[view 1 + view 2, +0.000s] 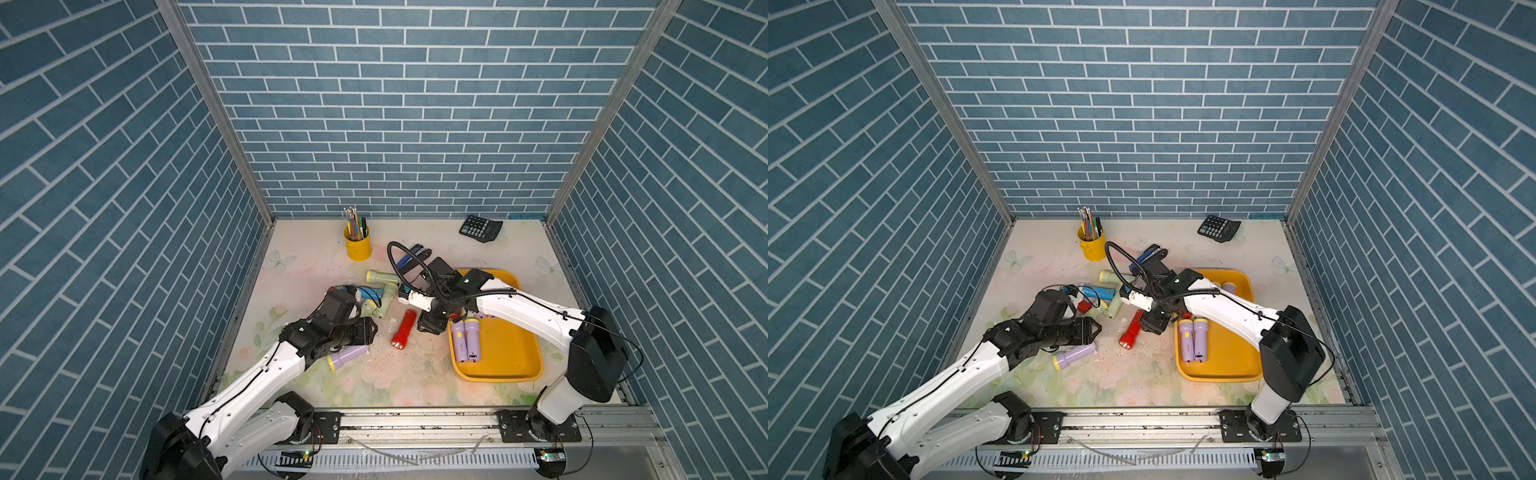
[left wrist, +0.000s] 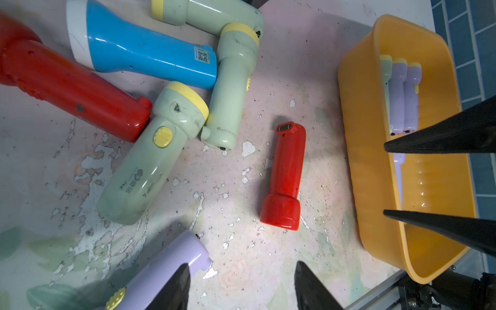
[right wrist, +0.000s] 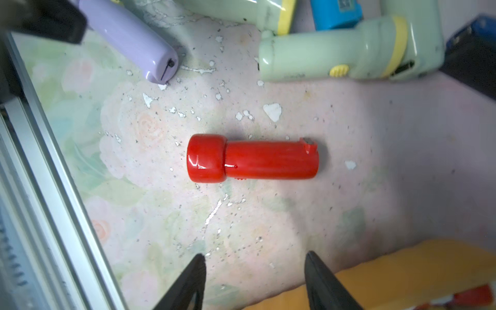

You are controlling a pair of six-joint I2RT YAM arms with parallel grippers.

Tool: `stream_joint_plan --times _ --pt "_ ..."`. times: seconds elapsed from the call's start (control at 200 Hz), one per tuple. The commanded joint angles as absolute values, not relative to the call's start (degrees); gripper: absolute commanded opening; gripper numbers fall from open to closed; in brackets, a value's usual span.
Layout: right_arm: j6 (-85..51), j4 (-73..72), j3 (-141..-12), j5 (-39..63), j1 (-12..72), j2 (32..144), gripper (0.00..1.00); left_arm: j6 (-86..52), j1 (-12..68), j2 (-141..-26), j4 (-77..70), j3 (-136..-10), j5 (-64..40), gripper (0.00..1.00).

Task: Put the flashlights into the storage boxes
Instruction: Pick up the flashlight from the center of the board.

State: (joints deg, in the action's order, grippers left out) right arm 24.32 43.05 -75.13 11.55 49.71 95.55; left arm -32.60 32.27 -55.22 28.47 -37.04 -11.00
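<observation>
The small red flashlight (image 3: 252,158) is lying flat on the worktop (image 3: 375,161), out on its own and touching nothing, straight ahead of your right fingers (image 3: 322,281). The catch is the axis. Its barrel runs the same way as the line from one right fingertip to the other, head toward one finger and tail toward the other. Close like that and I reckon you'd be squeezing it end to end, so it looks like it wants roughly a quarter turn of the wrist first. Those right fingers are spread apart with nothing between them.

Your left fingers (image 2: 308,290) are spread and empty too. From them the same red one (image 2: 284,179) also lies ahead, but it points away with the head end nearer, so they'd close across the barrel as is. One left finger does hang right over a lilac flashlight (image 2: 171,257), though.

In both top views the right fingers look like the closer pair to the red one (image 1: 404,330). The yellow tray (image 1: 509,349) is just behind them, with a lilac pair (image 1: 471,343) already inside. I'd call it the right arm's pick.
</observation>
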Motion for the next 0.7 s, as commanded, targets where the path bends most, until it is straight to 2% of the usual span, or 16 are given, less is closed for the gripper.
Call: stream_joint_plan --times 0.0,0.095,0.235,0.69 --pt "49.7 50.7 -78.8 14.1 49.8 98.2 0.61 -32.0 30.1 -54.7 26.3 -34.1 -13.4 0.63" --pt "62.4 53.1 -80.5 16.0 49.8 100.0 0.59 -33.3 27.6 -54.0 24.0 -31.3 -15.7 0.63" --pt "72.1 55.8 -84.6 17.8 50.0 103.2 0.59 -35.2 25.0 -51.6 22.5 -29.2 -16.6 0.63" --pt "84.1 54.5 -91.9 11.2 50.7 114.4 0.62 -34.7 20.4 -51.4 22.1 -27.7 -18.7 0.63"
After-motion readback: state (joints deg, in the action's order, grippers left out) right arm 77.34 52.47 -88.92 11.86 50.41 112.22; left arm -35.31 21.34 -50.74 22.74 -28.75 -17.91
